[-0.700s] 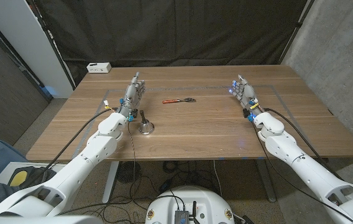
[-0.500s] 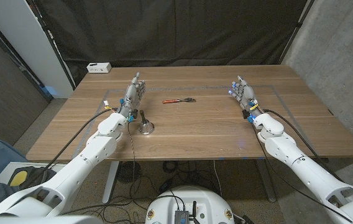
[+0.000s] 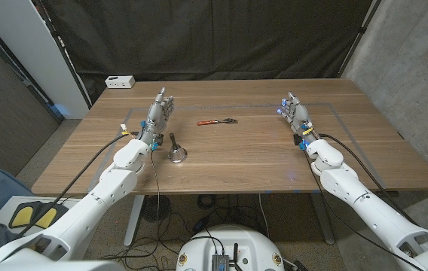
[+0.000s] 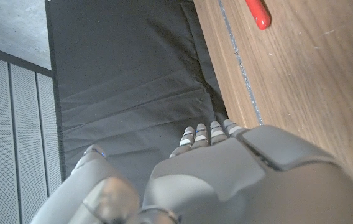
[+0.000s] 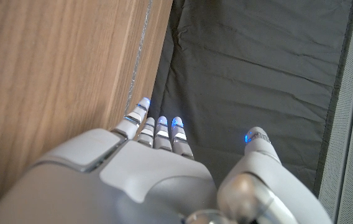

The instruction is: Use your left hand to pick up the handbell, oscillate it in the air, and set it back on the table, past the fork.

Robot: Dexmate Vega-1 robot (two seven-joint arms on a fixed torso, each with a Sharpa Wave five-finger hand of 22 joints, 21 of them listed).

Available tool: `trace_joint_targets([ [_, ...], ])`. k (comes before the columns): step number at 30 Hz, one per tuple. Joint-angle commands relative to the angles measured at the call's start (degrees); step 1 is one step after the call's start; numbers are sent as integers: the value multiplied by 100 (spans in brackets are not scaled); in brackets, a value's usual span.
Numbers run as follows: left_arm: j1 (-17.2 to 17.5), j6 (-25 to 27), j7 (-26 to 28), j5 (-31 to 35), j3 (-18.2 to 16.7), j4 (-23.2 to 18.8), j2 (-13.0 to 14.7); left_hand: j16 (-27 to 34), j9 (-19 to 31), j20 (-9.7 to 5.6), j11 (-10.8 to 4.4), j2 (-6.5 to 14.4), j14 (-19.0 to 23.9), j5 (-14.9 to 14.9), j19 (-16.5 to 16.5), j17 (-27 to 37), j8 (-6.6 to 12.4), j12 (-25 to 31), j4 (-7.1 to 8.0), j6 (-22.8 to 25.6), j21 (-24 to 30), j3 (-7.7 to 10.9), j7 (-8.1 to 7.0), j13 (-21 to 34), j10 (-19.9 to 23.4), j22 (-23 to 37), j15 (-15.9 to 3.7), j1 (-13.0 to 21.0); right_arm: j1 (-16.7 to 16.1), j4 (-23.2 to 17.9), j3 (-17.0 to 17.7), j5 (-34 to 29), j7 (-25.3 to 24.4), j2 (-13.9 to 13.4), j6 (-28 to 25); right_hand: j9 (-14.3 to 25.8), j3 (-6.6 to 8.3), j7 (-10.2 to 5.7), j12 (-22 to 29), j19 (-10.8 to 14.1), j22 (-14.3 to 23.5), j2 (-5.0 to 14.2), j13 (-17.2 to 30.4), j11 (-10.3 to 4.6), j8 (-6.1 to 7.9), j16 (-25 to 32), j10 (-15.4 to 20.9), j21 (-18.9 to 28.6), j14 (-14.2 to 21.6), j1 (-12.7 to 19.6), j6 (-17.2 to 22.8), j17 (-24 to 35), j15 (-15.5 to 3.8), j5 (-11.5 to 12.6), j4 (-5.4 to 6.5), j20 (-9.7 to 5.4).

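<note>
Left robot hand [image 3: 159,110] hovering w/ fingers spread, holding nothing, just beyond the handbell [image 3: 176,152], which is standing upright on the surface [image 3: 259,158] near side of the red-handled fork [image 3: 217,121]; reach step, grasp likely next, right robot hand [image 3: 295,111] idling, released.

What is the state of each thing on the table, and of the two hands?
handbell: upright on the table, not held.
fork: lying flat, red handle, untouched.
left hand: open, holds nothing, beside the handbell.
right hand: open, holds nothing.
white box: resting at the table's far corner.
</note>
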Motion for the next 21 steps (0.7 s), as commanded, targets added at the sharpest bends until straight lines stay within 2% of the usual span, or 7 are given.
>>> trace_joint_targets([
  [1,235,-316,5,-53,-189,-153,78,37,22,22,24,13,125,5,-116,17,51,67,-41,92,45,29,89,28,93,14,29,97,-93,-101,-10,-90,-94,10,98,11,19,-9,7,54,22,21,30,18,9,2,16,22,6,73,41,10,45,6,-47,23],
  [4,215,-552,-157,-70,-212,-9,39,39,22,32,32,21,153,0,-80,17,51,72,-50,109,53,32,87,28,118,15,30,111,-153,-168,6,-117,-148,-10,126,12,23,-10,1,56,22,25,31,19,6,0,17,20,9,88,43,10,46,1,-60,25],
  [9,276,-697,-195,-117,-275,57,22,73,21,70,29,71,358,-36,182,16,70,107,-108,255,123,59,53,29,281,19,16,198,-258,-331,40,-139,-272,-52,98,12,27,-9,4,70,23,28,32,35,5,-1,50,20,22,109,53,11,45,-7,-81,25],
  [11,305,-678,-174,-120,-300,29,55,78,21,86,28,79,399,-45,244,16,67,110,-122,274,139,64,55,29,307,19,12,218,-288,-378,50,-171,-312,-67,123,21,61,2,-12,75,23,89,34,34,98,-10,55,12,26,168,328,13,45,-19,-113,32],
  [14,367,-662,-113,-88,-345,-57,128,72,20,89,26,90,419,-56,299,16,73,117,-140,319,150,71,55,29,348,20,15,242,-318,-451,62,-219,-386,-75,142,33,113,-27,-13,83,23,178,36,28,153,-10,90,8,46,239,522,14,44,-27,-142,30],
  [21,545,-679,-9,-73,-482,-247,275,90,20,96,34,124,552,-84,431,16,75,129,-183,400,175,93,61,29,436,22,34,305,-312,-534,43,-283,-403,-91,151,36,128,-89,-20,93,23,193,38,19,89,-11,100,7,63,278,415,14,42,-41,-170,33],
])
